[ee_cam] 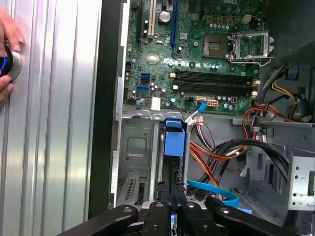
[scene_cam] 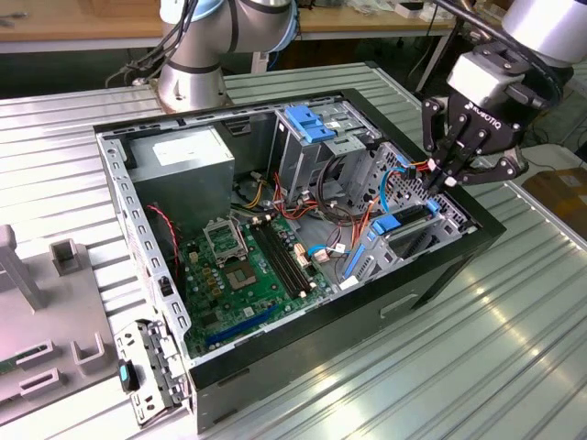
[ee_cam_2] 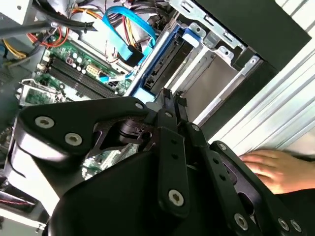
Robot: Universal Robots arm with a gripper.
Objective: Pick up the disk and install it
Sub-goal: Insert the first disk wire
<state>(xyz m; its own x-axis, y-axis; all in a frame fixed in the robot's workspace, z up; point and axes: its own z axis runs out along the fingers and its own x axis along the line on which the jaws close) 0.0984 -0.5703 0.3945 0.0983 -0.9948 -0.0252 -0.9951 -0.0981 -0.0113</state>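
- Seating the disk [ee_cam_2: 165, 66], as I judge the step: my fingers [ee_cam_2: 166, 128], clenched tip to tip, sit at its outer edge; whether they nip the carrier I cannot tell.
- Disk: on edge in the drive bay [ee_cam: 135, 147], blue tab [ee_cam: 174, 140] toward the motherboard [ee_cam: 197, 54].
- Care: I'd push straight along the slot, untilted, clear of the blue data cable [ee_cam_2: 125, 27].
- Noted: a person's hand [ee_cam_2: 268, 164] on the worktop [scene_cam: 514, 348] beside the case.

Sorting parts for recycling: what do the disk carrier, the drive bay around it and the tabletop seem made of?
The disk carrier looks like moulded plastic: uniform bright blue, smooth, slightly glossy. The drive bay looks like bare sheet metal, probably steel: matte grey with stamped cutouts and folded edges. The tabletop seems ribbed metal, possibly aluminium: silvery, softly reflective.
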